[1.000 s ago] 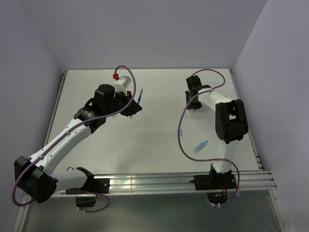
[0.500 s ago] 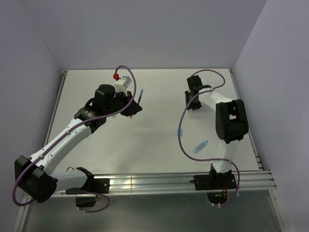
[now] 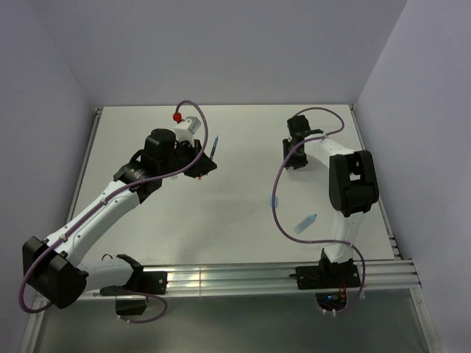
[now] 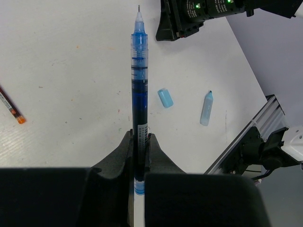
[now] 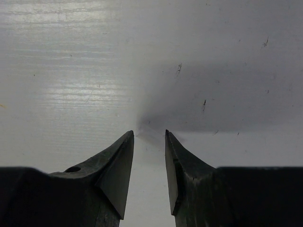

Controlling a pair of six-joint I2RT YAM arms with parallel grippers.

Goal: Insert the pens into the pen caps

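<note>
The left end effector [image 4: 140, 139] clamps the dark blue pen [image 4: 138, 85], whose tip points upward. The right end effector [image 5: 149, 135] hovers half-open and seemingly empty low over the desk's right half.

Dark blue pen [image 4: 139, 94], light blue marker [image 4: 206, 109] and cap [image 4: 165, 98].

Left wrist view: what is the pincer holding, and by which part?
The left pincer grips the dark blue pen by the rear of its barrel, tip pointing away. The right pincer holds nothing.
</note>
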